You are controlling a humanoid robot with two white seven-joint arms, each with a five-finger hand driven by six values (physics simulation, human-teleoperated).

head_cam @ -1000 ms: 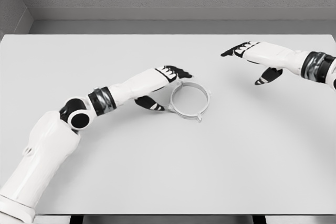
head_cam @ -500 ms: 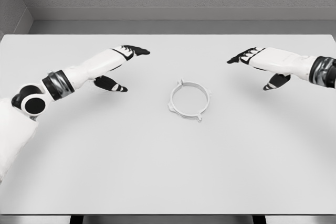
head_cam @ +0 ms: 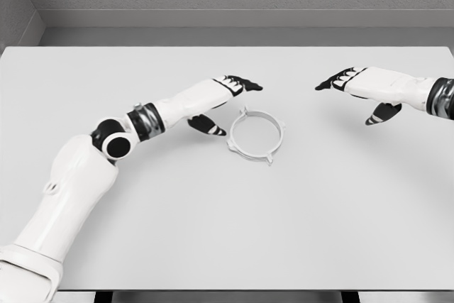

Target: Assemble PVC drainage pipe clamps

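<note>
Across the wide white table [head_cam: 213, 232] the scene is sparse. Largest in view is the left arm [head_cam: 78, 189], reaching in from the lower left toward the middle. Its left hand [head_cam: 223, 101] hovers just beside the clamp ring, fingers stretched out flat and thumb hanging below — relaxed, holding nothing. On the far right, the right hand [head_cam: 362, 90] floats above the table, well apart from the ring, its fingers likewise extended and empty.

The task's one visible part, a pale clamp ring [head_cam: 256, 135], lies flat near the table's centre, with small lugs jutting from its rim. No pipe, screw or second clamp piece shows here.

The step in hand looks like the approach to grasp the ring. To do it well, the left hand should probably come down with the thumb inside or under the near rim and the fingers over the outer edge, pinching the thin band rather than pressing on it — a flat ring on a smooth top will likely skid if pushed sideways. Gripping beside a lug might help stop it rotating.

No brand, label or legible writing appears anywhere.
</note>
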